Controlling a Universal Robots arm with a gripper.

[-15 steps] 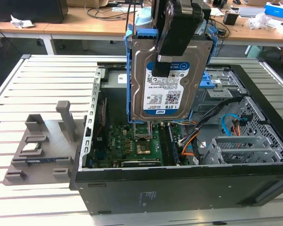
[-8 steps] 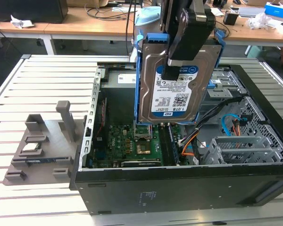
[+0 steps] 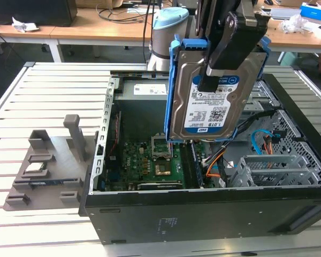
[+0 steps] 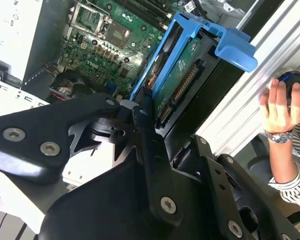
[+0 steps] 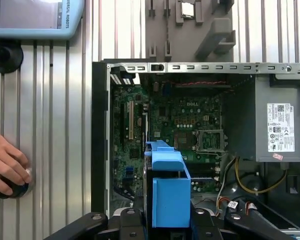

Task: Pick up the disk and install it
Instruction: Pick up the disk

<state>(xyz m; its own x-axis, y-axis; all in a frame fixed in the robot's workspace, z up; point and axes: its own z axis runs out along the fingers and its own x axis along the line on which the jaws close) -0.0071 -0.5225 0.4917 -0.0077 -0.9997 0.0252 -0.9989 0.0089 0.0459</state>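
Observation:
The disk (image 3: 214, 107) is a silver-grey hard drive with a white-and-blue label in a bright blue bracket. It hangs upright above the open computer case (image 3: 203, 214), over the motherboard (image 3: 150, 160). My gripper (image 3: 209, 80) is shut on the disk from above, with one black finger lying across the label face. The second wrist view looks along the disk's edge and its blue bracket (image 4: 185, 75), with the black fingers (image 4: 142, 130) clamped on either side. In the first wrist view the blue bracket (image 5: 170, 197) sits between the gripper's fingers, above the case interior.
A grey drive cage (image 3: 278, 168) with orange and blue cables beside it sits inside the case on the exterior view's right. A grey fixture (image 3: 48, 160) lies on the slatted table left of the case. A person's hand (image 5: 7, 167) rests on a knob beside the case.

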